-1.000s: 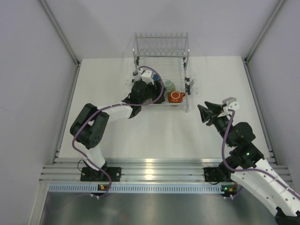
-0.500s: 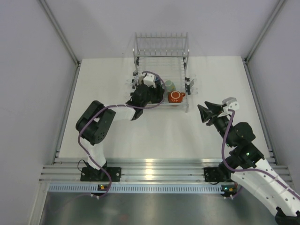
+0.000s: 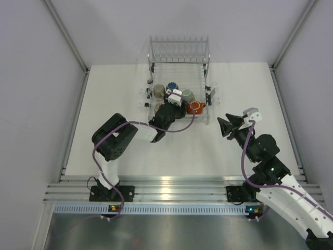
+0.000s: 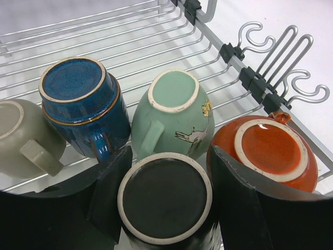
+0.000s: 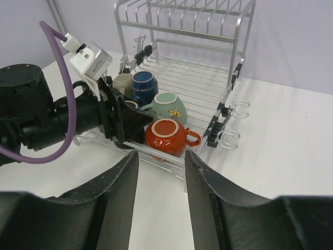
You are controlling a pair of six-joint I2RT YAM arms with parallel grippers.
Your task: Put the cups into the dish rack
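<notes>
Inside the wire dish rack [image 3: 179, 54] five cups stand upside down: beige [image 4: 21, 138], dark blue [image 4: 78, 99], mint-green [image 4: 174, 112], orange-brown [image 4: 268, 151] and another pale one at the front left. My left gripper [image 4: 169, 172] is shut on a black cup [image 4: 166, 198], bottom up, at the rack's near edge between the blue and orange ones. In the top view the left gripper [image 3: 174, 104] hides that black cup. Off to the right of the rack, my right gripper [image 5: 161, 159] hangs open and empty over the table, facing the orange cup [image 5: 166, 136].
Upright tines [image 5: 182, 21] line the rack's far end. Wire hooks [image 5: 231, 138] stick out from its right side, close to the orange cup. The rack's low near rail [image 5: 156, 156] lies just ahead of the right fingers. Bare white table [image 3: 130, 156] surrounds the rack.
The left gripper has turned almost in place at the rack's near side with the black cup, uncovering the beige and blue cups. The right arm has shifted slightly.
</notes>
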